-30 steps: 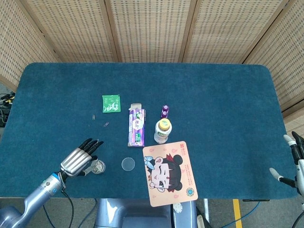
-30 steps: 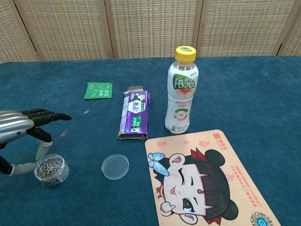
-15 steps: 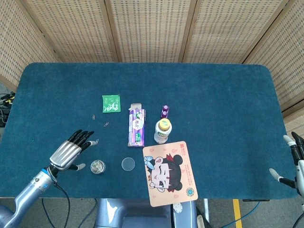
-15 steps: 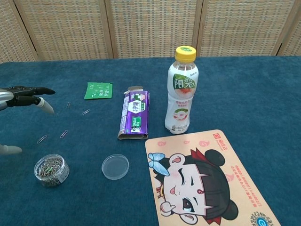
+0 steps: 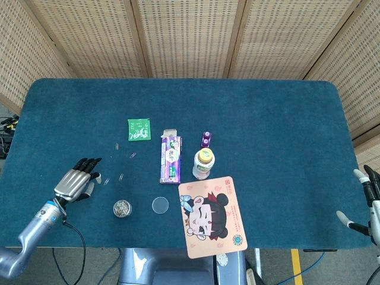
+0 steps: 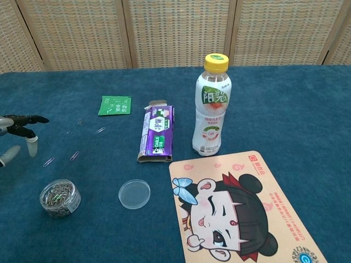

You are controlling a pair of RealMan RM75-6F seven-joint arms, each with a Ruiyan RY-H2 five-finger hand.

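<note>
Chest view: four loose paper clips, one jar.

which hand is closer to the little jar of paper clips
Left. The left hand hovers just up and left of the jar of paper clips, not touching it. The right hand is at the far right table edge, beyond the mouse pad.

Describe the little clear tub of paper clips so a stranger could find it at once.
Start at the blue felt-covered table and go to its near edge, on the side of the robot's left hand. There stands a small round clear plastic tub of metal paper clips. Beside it lies a flat clear round lid, empty; only the tub is filled with silvery clips.
</note>
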